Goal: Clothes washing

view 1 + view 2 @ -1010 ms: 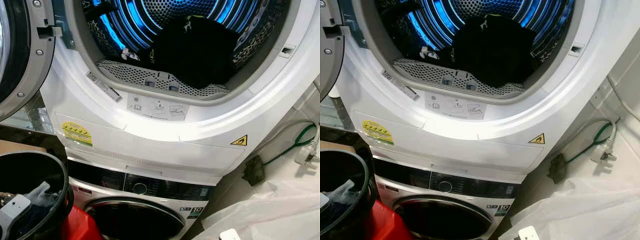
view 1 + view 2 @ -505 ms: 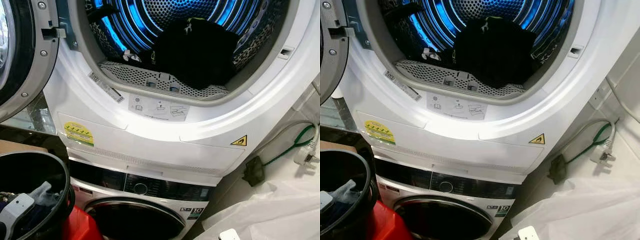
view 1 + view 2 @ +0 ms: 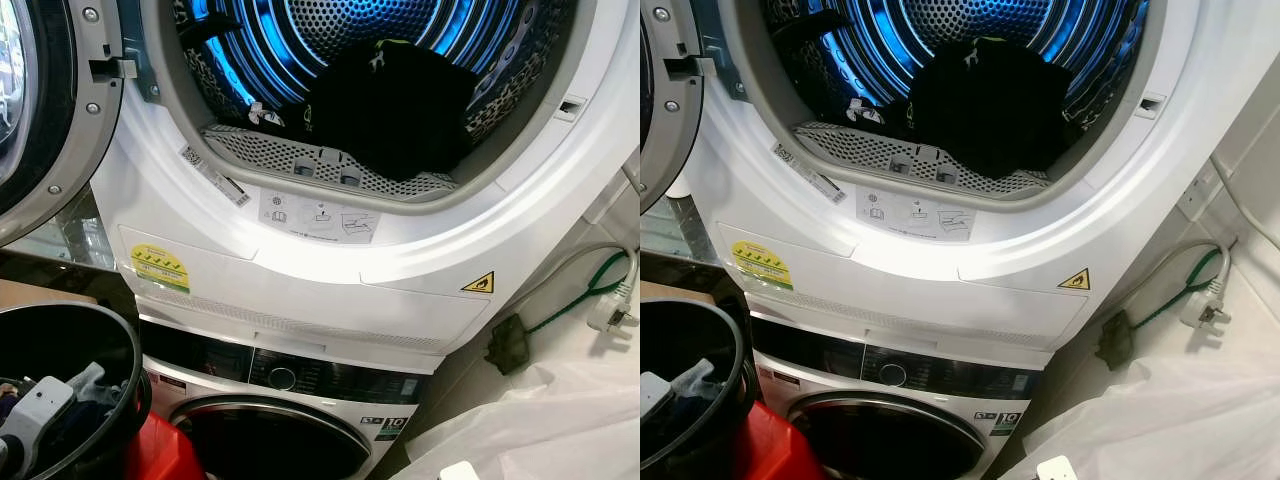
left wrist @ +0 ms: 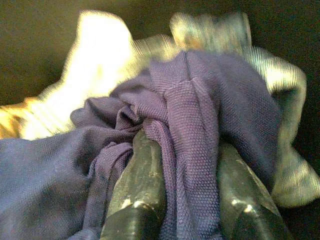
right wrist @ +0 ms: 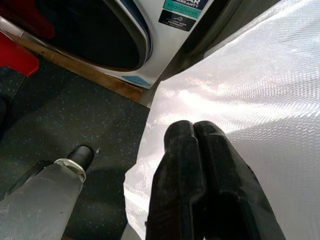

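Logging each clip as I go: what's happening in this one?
Laundry is being moved. The left gripper is down in the black basket, shut on a purple garment. The upper machine stands open, its drum lit blue, with dark clothes already inside. The right gripper hangs idle, shut, over a white plastic sheet beside the lower machine.

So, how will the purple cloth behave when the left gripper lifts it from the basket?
The purple cloth is bunched in folds between the left gripper fingers, so it will probably hang limp. It looks like thin knit, likely light. It may snag other clothes.
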Controlling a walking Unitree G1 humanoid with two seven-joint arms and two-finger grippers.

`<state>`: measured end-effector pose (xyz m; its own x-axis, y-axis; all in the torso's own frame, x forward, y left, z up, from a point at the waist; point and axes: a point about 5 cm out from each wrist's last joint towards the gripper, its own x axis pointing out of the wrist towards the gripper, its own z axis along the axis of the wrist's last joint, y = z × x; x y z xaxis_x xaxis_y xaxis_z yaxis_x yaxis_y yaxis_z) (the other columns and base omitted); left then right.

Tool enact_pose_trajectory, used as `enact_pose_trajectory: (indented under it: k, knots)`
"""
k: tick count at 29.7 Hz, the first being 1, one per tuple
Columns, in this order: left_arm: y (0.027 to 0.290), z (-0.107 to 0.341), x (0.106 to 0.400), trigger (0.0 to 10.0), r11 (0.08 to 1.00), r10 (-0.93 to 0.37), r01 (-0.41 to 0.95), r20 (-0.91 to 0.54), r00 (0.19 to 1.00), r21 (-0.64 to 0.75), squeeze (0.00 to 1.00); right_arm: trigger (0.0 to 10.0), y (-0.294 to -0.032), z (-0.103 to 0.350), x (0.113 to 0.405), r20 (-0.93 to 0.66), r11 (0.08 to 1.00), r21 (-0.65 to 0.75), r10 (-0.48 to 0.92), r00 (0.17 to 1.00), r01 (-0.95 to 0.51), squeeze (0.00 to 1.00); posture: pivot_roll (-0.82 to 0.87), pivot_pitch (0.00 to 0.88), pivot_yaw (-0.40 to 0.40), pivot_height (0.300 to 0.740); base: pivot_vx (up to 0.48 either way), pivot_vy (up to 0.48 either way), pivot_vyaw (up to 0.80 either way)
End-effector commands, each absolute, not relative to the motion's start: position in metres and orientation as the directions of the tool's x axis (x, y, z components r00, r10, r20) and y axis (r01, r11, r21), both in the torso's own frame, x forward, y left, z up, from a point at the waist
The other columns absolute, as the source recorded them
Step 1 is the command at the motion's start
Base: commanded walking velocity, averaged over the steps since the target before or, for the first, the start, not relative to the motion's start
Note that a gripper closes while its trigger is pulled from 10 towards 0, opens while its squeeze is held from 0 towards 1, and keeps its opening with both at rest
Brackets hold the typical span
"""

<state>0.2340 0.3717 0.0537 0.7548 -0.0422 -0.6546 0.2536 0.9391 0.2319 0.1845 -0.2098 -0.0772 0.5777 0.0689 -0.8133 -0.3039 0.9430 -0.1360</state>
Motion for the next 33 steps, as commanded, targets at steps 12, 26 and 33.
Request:
enact_pose_trajectory:
  k: [12,26,33]
  knots:
    - [0.335,0.104,0.248,0.0,0.958,0.052,-0.013,-0.129,0.99,0.286,0.0,10.0,-0.214,-0.076,0.186,-0.811,0.946,-0.146,0.053,0.583,-0.288,0.0,0.16,0.0,-0.195,0.74,0.0,0.0,0.0]
    - [0.286,0.169,0.223,0.0,0.88,0.317,-0.412,0.353,0.88,0.237,0.0,10.0,-0.197,-0.074,0.197,-0.799,0.948,-0.121,0.082,0.596,-0.293,0.0,0.25,0.0,-0.185,0.74,0.0,0.0,0.0]
    - [0.242,0.188,0.231,0.0,0.915,0.14,-0.284,0.437,0.889,0.285,0.0,10.0,-0.186,-0.071,0.205,-0.789,0.947,-0.11,0.102,0.606,-0.303,0.0,0.27,0.0,-0.183,0.74,0.0,0.0,0.0]
